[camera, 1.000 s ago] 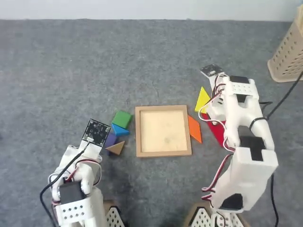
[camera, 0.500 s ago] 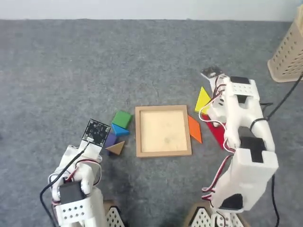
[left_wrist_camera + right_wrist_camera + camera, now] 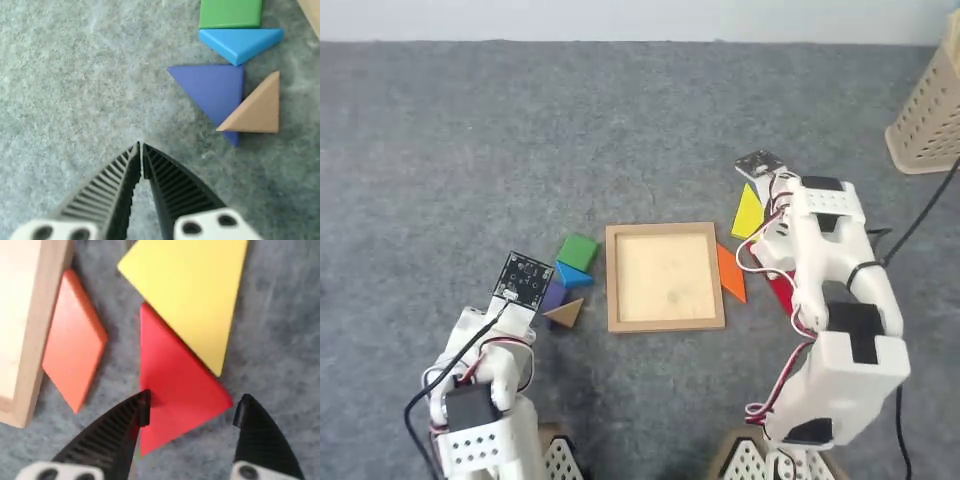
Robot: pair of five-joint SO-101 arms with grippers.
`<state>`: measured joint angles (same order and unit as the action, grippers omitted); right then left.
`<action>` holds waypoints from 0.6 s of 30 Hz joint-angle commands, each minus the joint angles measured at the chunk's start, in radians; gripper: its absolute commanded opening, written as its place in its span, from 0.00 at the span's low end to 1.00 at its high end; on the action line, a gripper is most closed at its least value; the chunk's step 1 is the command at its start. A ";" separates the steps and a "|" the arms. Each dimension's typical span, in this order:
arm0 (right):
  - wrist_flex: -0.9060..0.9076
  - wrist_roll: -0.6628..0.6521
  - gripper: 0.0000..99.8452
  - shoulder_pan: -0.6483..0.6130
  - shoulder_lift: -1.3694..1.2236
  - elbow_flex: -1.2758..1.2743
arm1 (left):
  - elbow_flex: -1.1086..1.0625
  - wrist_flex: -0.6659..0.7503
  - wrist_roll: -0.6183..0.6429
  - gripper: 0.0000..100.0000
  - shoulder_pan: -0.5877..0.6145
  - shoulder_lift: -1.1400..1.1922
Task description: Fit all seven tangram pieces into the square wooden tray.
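Grey, carpet-like surface [image 3: 470, 150], stretching across the whole high view. Carries a square wooden tray [image 3: 665, 229], lying flat near the middle. Near one wall of the tray, a close cluster: a green square piece [image 3: 578, 250], a blue triangle [image 3: 572, 274] right against it, then a purple triangle [image 3: 553, 296] and a tan wooden triangle [image 3: 564, 314] lying partly on top of it. On the opposite side, just beside the tray wall, an orange parallelogram [image 3: 731, 273]. Farther out on that side, a yellow triangle [image 3: 748, 212] and a red triangle [image 3: 175, 390], meeting edge to edge, with a narrow strip of grey between red and orange. Well apart, at a far corner, a beige perforated basket [image 3: 930, 110].
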<state>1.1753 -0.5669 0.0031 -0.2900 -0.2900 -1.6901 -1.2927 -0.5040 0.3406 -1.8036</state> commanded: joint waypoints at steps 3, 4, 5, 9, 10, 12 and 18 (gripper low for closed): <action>0.027 -0.014 0.28 0.015 -0.059 0.041 | 0.004 -0.003 -0.011 0.01 0.003 -0.012; 0.027 -0.014 0.28 0.015 -0.059 0.031 | 0.004 -0.003 -0.011 0.01 0.003 -0.012; 0.027 -0.014 0.28 0.013 -0.056 0.023 | 0.004 -0.003 -0.011 0.01 0.003 -0.012; 0.028 -0.015 0.28 0.015 -0.056 0.017 | 0.004 -0.003 -0.011 0.01 0.003 -0.012; 0.028 -0.009 0.28 0.016 -0.054 0.017 | 0.004 -0.003 -0.011 0.01 0.003 -0.012; 0.025 -0.006 0.24 0.018 -0.045 0.014 | 0.004 -0.003 -0.011 0.01 0.003 -0.012; -0.016 0.038 0.17 0.007 0.127 -0.109 | 0.004 -0.003 -0.011 0.01 0.003 -0.012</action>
<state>1.1876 -0.5669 0.0107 -0.2547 -0.3130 -1.6901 -1.2927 -0.5056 0.3406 -1.8036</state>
